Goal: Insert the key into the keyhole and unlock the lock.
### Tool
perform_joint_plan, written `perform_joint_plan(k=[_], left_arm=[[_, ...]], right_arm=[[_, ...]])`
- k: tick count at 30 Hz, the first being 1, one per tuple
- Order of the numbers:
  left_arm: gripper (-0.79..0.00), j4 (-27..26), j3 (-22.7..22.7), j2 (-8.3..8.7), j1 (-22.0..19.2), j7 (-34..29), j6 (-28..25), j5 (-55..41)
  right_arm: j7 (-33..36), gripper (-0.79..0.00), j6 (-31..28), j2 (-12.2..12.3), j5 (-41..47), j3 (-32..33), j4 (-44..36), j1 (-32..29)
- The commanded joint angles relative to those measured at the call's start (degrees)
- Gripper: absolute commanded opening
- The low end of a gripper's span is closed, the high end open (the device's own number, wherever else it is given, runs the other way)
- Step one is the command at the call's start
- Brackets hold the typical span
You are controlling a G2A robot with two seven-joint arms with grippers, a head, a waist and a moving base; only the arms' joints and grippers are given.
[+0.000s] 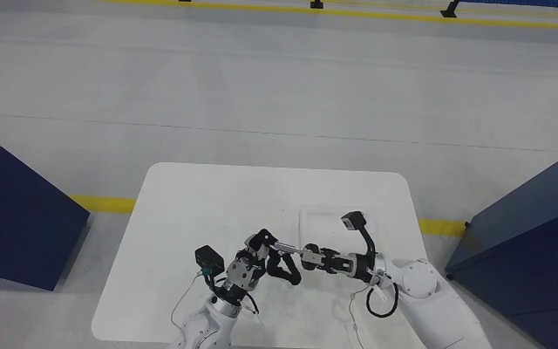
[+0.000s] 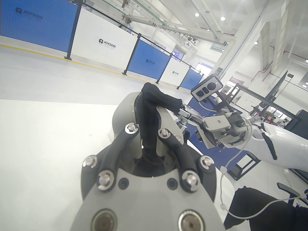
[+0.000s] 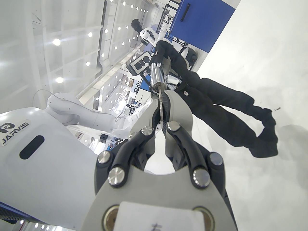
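The lock is a chrome cylinder (image 3: 157, 75) on a black fabric-covered cable (image 3: 228, 118), held above the front of the white table (image 1: 218, 201). My left gripper (image 2: 149, 116) is shut on the cable just behind the cylinder (image 2: 184, 112). The cable's loop droops toward the table (image 1: 286, 270). My right gripper (image 3: 161, 102) is shut on a flat metal key (image 3: 160, 108), whose tip sits in the keyhole at the cylinder's end. In the top view the left gripper (image 1: 259, 247) and right gripper (image 1: 307, 255) face each other, with the cylinder (image 1: 283, 250) between them.
Dark blue panels stand off the table at the left (image 1: 26, 218) and the right (image 1: 514, 244). A faint rectangular outline (image 1: 336, 218) marks the table behind the right gripper. The far half of the table is bare white surface.
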Motion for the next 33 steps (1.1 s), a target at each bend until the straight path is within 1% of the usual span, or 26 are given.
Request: perform_joint_plan(k=[1,28,29,30,31,32,33], left_arm=[[-0.785,0.00,0.00,0.00,0.00,0.00,0.00,0.00],[-0.785,0.00,0.00,0.00,0.00,0.00,0.00,0.00],[-0.785,0.00,0.00,0.00,0.00,0.00,0.00,0.00],[-0.785,0.00,0.00,0.00,0.00,0.00,0.00,0.00],[-0.785,0.00,0.00,0.00,0.00,0.00,0.00,0.00],[-0.785,0.00,0.00,0.00,0.00,0.00,0.00,0.00],[-0.785,0.00,0.00,0.00,0.00,0.00,0.00,0.00]], right_arm=[[-0.05,-0.785,0.00,-0.06,-0.04,-0.09,-0.05,0.18],[0.31,-0.782,0.61,-0.59,-0.55,-0.71,0.17,1.79],[0.18,-0.650,0.41,-0.58,-0.41,-0.62,0.22,1.61],[0.04,-0.413,0.23,-0.57,-0.19,-0.48,0.27,1.41],[0.06,-0.369,-0.05,-0.55,-0.11,-0.33,0.25,1.22],[0.10,-0.240,-0.30,-0.51,-0.07,-0.14,0.27,1.02],[0.09,-0.191,-0.58,-0.47,0.07,0.07,0.22,0.80]])
